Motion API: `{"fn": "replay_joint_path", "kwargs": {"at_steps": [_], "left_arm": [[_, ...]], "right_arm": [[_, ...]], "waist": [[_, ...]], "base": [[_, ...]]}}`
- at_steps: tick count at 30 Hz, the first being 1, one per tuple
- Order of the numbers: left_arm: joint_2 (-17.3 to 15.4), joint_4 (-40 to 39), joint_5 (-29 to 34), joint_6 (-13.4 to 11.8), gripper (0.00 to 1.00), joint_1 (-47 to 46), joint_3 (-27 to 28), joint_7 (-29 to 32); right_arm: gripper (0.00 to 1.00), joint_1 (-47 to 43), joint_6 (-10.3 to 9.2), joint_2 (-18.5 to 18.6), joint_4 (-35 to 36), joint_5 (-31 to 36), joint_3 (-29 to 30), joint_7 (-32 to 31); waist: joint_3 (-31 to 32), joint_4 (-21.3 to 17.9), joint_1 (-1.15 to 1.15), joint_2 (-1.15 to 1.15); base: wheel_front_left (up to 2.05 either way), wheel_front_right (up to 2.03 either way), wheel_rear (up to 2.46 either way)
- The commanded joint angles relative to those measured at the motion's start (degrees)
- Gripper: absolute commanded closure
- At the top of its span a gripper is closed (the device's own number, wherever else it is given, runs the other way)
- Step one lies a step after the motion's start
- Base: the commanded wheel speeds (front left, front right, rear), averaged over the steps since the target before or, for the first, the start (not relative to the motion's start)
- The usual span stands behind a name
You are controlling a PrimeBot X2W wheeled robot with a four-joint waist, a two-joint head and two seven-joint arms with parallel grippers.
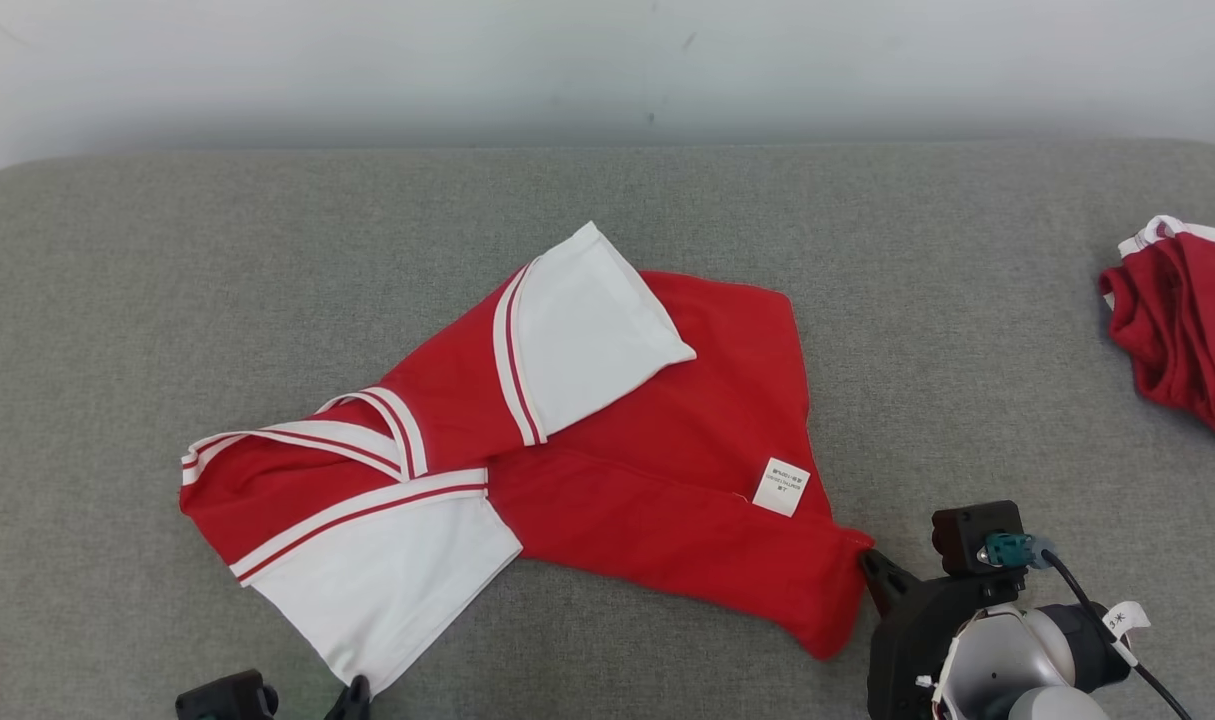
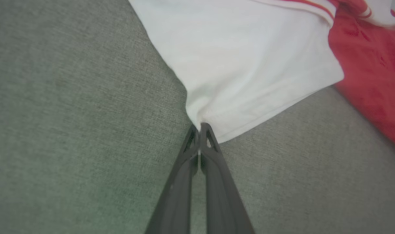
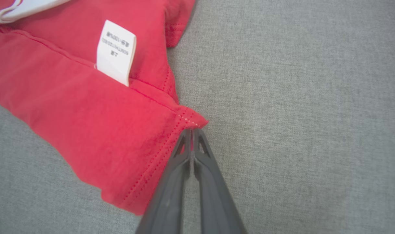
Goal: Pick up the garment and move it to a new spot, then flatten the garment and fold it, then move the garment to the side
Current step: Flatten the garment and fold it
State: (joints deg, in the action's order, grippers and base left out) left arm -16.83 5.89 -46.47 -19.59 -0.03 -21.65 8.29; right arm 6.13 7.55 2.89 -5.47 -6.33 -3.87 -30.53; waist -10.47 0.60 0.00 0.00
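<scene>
The garment (image 1: 617, 480), a red shirt with white sleeves and striped trim, lies crumpled across the middle of the grey table (image 1: 167, 250). My left gripper (image 1: 352, 690) sits at the bottom edge, shut on the corner of the near white sleeve. In the left wrist view its fingertips (image 2: 200, 125) pinch the white hem of the garment (image 2: 249, 65). My right gripper (image 1: 867, 560) is shut on the red hem corner at the lower right. The right wrist view has the closed tips (image 3: 191, 130) on the stitched corner of the garment (image 3: 86, 130), below a white care label (image 3: 116, 52).
A second red garment with white trim (image 1: 1182, 320) lies bunched at the table's right edge. Bare grey cloth surface stretches to the left and along the back, up to a pale wall.
</scene>
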Motion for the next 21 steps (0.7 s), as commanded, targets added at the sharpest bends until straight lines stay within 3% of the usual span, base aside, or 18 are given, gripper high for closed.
{"fn": "replay_joint_path", "kwargs": {"at_steps": [1, 11, 21], "left_arm": [[-0.57, 0.53, -0.39, -0.19, 1.0, 0.32, 0.38, -0.09], [-1.1, 0.05, -0.68, -0.48, 1.0, 1.16, 1.83, -2.3], [-0.02, -3.26, -2.24, 1.7, 1.0, 0.2, 6.63, -9.46]], "right_arm": [[1.0, 0.65, -0.15, -0.02, -0.27, 0.34, -0.06, 0.43], [1.0, -0.15, -0.15, -0.02, 1.95, 2.96, 0.11, 3.09], [1.0, 1.12, -0.15, -0.01, 6.81, 5.61, 3.2, 7.35]], "waist": [[0.09, -0.1, 0.0, 0.0], [0.69, -0.9, 0.0, 0.0], [0.71, -0.83, 0.0, 0.0]], "base": [[0.0, 0.0, 0.0], [0.0, 0.0, 0.0], [0.0, 0.0, 0.0]]}}
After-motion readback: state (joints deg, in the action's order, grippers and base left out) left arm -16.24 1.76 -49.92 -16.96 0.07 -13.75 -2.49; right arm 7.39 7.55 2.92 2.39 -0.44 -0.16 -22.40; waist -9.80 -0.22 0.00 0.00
